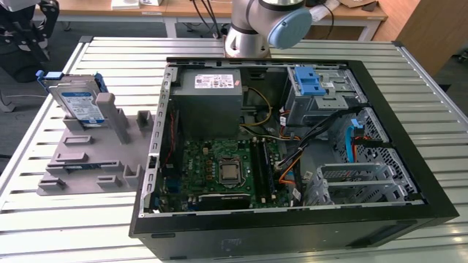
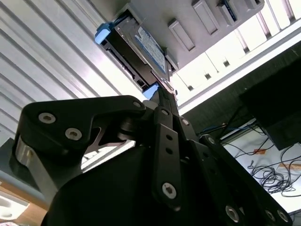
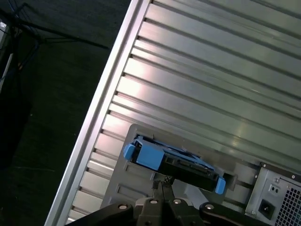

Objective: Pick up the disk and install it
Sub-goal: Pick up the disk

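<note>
The disk (image 1: 79, 101) stands on edge in a grey holder (image 1: 87, 159) at the exterior view's left, its white-and-blue label facing out and a blue frame round it. In both wrist views my gripper (image 3: 161, 181) hangs some way above the disk (image 3: 175, 162), apart from it. Its two black fingers (image 2: 165, 94) are pressed together, shut on nothing. The second wrist view shows the disk (image 2: 141, 44) and holder beyond the fingertips. The open computer case (image 1: 409, 164) lies flat to the holder's right.
Inside the case are a grey power-supply box (image 1: 208, 104), a green motherboard (image 1: 227, 167), a blue latch (image 1: 310, 82) on the drive bay and a metal cage (image 1: 358, 181). The arm's base (image 1: 252, 33) stands behind the case. The slatted table's edge (image 3: 96, 117) runs near the holder.
</note>
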Motion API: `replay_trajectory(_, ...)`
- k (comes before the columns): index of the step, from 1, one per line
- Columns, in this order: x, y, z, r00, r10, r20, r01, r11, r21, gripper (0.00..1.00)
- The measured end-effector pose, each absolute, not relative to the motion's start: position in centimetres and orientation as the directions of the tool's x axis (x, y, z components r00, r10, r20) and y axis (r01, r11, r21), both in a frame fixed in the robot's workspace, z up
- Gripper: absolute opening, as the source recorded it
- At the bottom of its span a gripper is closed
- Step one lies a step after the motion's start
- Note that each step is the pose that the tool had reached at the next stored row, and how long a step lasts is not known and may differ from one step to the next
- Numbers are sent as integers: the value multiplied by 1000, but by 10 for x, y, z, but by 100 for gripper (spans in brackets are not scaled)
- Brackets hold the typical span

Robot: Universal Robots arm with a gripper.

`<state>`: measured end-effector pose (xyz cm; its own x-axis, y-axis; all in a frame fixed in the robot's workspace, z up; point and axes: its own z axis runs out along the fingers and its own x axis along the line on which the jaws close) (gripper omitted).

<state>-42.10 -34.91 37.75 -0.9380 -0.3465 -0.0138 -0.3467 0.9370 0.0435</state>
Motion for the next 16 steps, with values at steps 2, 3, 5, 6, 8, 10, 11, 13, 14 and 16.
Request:
replay_trajectory(2, -421, -349, 377, -928, -373, -14, -373, 927, 43, 11)
replay_trajectory(3, -421, -349, 377, -924, -383, -14, -383, 923, 43, 11)
replay_trajectory(5, -421, -349, 377, -921, -390, -14, -390, 920, 43, 11)
replay_trajectory(6, -421, -349, 377, -921, -390, -14, -390, 920, 43, 11)
replay_trajectory(8, -421, -349, 377, -921, -390, -14, -390, 920, 44, 11)
replay_trajectory(10, -421, -349, 377, -921, -390, -14, -390, 920, 43, 11)
replay_trajectory(11, -421, -349, 377, -921, -390, -14, -390, 920, 43, 11)
replay_trajectory(13, -421, -349, 377, -920, -391, -14, -391, 919, 43, 11)
replay_trajectory(14, -421, -349, 377, -920, -393, -14, -393, 919, 43, 11)
replay_trajectory(16, -421, -349, 377, -916, -400, -14, -401, 915, 43, 11)
